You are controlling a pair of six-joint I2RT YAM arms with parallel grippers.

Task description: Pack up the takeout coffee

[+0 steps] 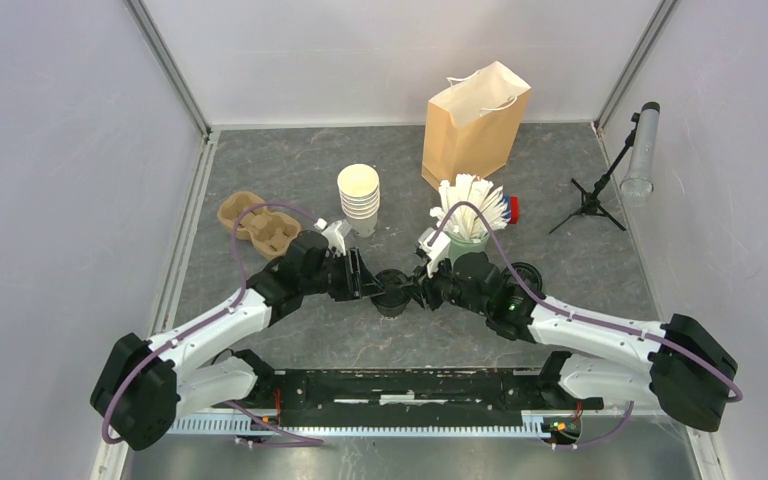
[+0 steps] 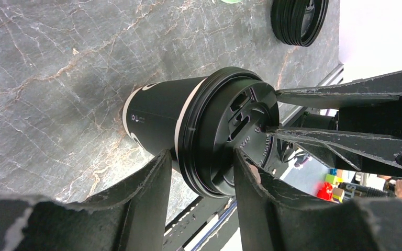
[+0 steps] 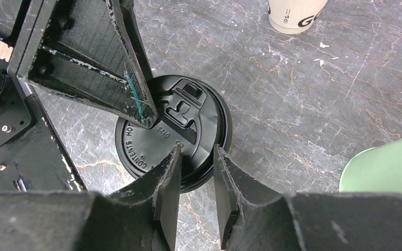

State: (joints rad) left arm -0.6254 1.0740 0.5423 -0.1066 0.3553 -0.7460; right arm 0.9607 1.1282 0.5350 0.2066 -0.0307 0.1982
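Observation:
One takeout coffee cup (image 1: 392, 298) stands between both grippers at the table's middle front. In the left wrist view its wall (image 2: 157, 117) looks dark with pale bands under a round black lid (image 2: 225, 141). My left gripper (image 1: 362, 276) grips the lid's rim, one finger (image 2: 149, 183) against the cup wall and one on the lid top. My right gripper (image 3: 197, 151) is narrowly open, fingertips (image 3: 174, 157) resting on the lid (image 3: 152, 146) astride its near rim. A second lidded cup is out of view. The brown paper bag (image 1: 475, 125) stands open at the back.
A stack of lidless cream cups (image 1: 359, 198) and a green cup of white sticks (image 1: 468, 225) stand behind the grippers. A brown cup carrier (image 1: 258, 224) lies back left. Spare black lids (image 1: 527, 275) sit by my right arm. A small tripod (image 1: 592, 200) stands at the right.

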